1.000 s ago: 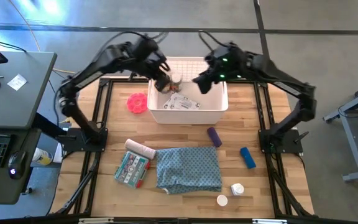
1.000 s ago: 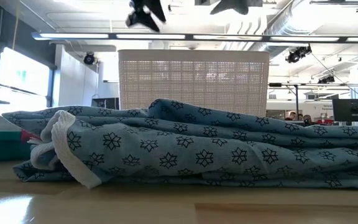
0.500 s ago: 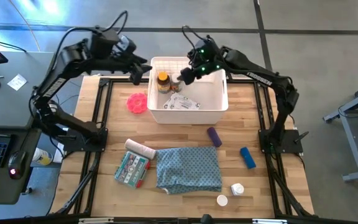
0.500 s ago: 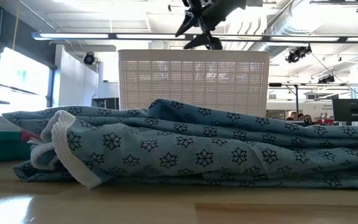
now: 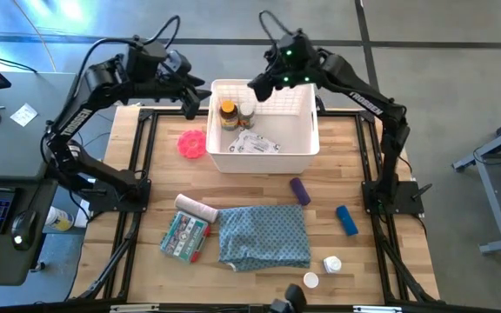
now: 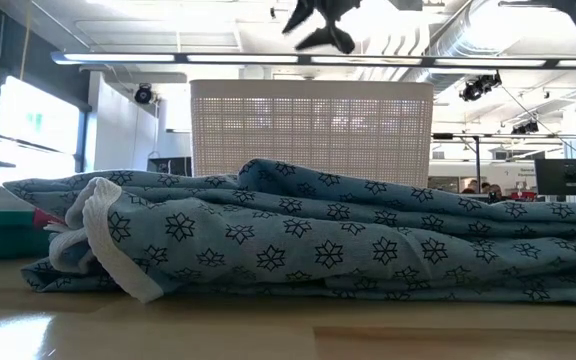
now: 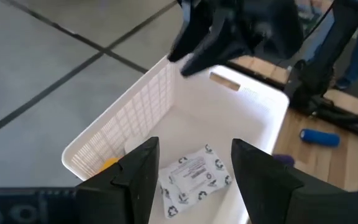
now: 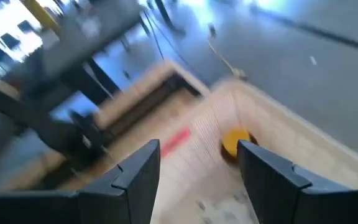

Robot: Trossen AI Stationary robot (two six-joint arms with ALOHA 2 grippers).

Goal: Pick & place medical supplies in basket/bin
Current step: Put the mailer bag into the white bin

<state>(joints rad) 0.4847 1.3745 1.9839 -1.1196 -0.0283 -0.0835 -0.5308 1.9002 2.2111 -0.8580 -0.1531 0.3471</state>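
Two dark arms reach toward the upper middle of the high view. The left tool point(image 5: 200, 97) hangs just left of the white basket point(image 5: 301, 148), fingers point(image 7: 138, 177) apart and holding nothing. The right tool point(image 5: 257, 87) hovers over the basket's upper rim, fingers point(image 8: 137, 174) likewise apart and empty. Inside the basket, an amber yellow-capped bottle point(image 5: 228, 114) stands upright beside a flat printed packet point(image 5: 257, 144). Lower right on the surface, the purple tube point(image 5: 299, 190) and blue tube point(image 5: 346, 220) both lie slanted, long axes running upper left to lower right
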